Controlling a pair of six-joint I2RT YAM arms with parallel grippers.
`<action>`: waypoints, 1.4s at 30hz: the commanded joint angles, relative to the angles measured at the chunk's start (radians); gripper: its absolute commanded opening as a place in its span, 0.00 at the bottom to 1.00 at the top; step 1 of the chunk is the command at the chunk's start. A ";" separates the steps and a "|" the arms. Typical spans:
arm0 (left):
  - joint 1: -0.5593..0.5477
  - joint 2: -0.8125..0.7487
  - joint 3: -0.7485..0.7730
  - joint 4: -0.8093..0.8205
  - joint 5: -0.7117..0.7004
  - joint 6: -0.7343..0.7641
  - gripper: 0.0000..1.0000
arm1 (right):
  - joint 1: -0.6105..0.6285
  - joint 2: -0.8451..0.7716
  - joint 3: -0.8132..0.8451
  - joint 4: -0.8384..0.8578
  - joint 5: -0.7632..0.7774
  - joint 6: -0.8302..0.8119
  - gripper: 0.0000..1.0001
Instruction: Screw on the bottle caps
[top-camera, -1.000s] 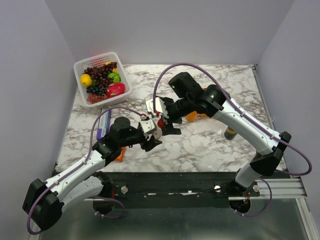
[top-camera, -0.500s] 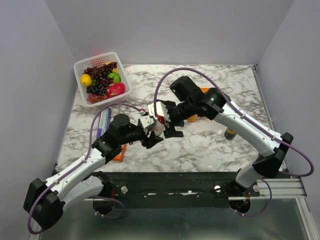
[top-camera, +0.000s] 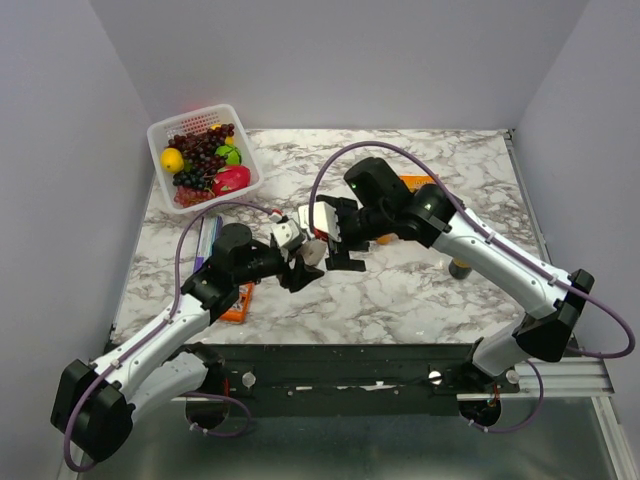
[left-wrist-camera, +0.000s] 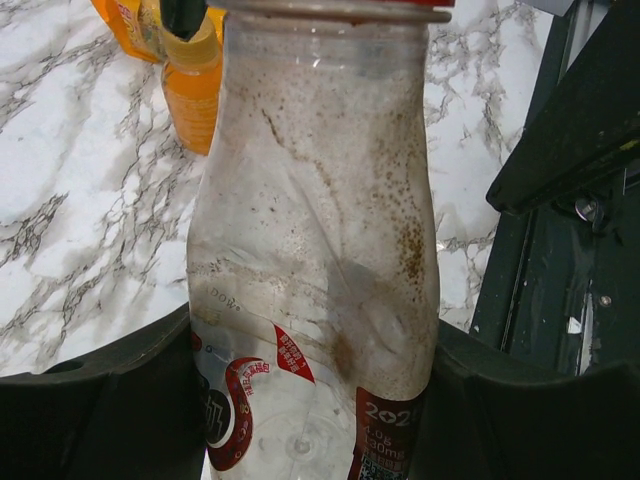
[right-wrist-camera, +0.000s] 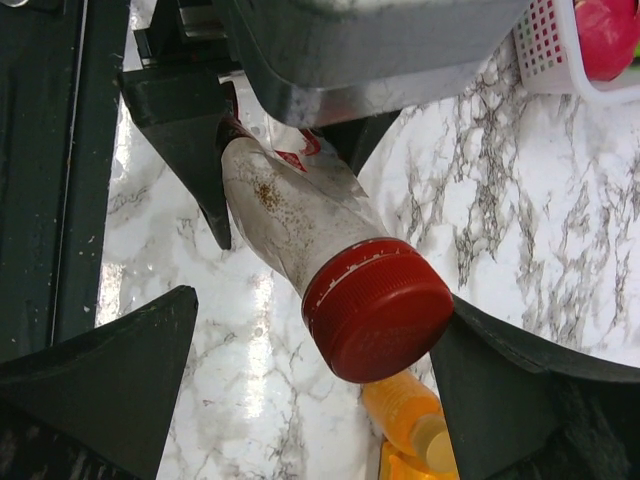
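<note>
My left gripper (left-wrist-camera: 315, 400) is shut on the lower body of the clear bottle (left-wrist-camera: 320, 250), which has brown residue inside and a red-and-white label. It holds the bottle tilted above the table's middle (top-camera: 313, 252). The red cap (right-wrist-camera: 385, 310) sits on the bottle's neck. My right gripper (right-wrist-camera: 320, 330) is open around that cap, with its right finger (right-wrist-camera: 500, 390) close against the cap and its left finger (right-wrist-camera: 110, 380) well apart. The orange bottle (right-wrist-camera: 405, 410) lies on the table beyond, beside the right arm (top-camera: 383, 236).
A white basket (top-camera: 205, 155) of fruit stands at the back left. A black can (top-camera: 460, 267) stands under the right forearm. An orange packet (top-camera: 237, 305) and a purple item (top-camera: 208, 245) lie by the left arm. Another orange pack (top-camera: 415, 182) lies behind the right arm.
The left gripper has carried the bottle slightly up and away from the table's near edge. The right gripper has come down slightly and stays open around the red cap.
</note>
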 joint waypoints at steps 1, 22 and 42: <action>0.028 -0.021 0.007 0.031 0.010 0.011 0.00 | -0.003 -0.017 0.015 -0.079 0.084 0.038 1.00; 0.021 -0.058 0.106 -0.413 0.138 0.477 0.00 | -0.041 -0.168 0.009 -0.192 -0.159 -0.615 0.93; -0.009 -0.038 0.133 -0.463 0.141 0.529 0.00 | 0.036 -0.251 -0.250 0.081 -0.239 -0.894 0.81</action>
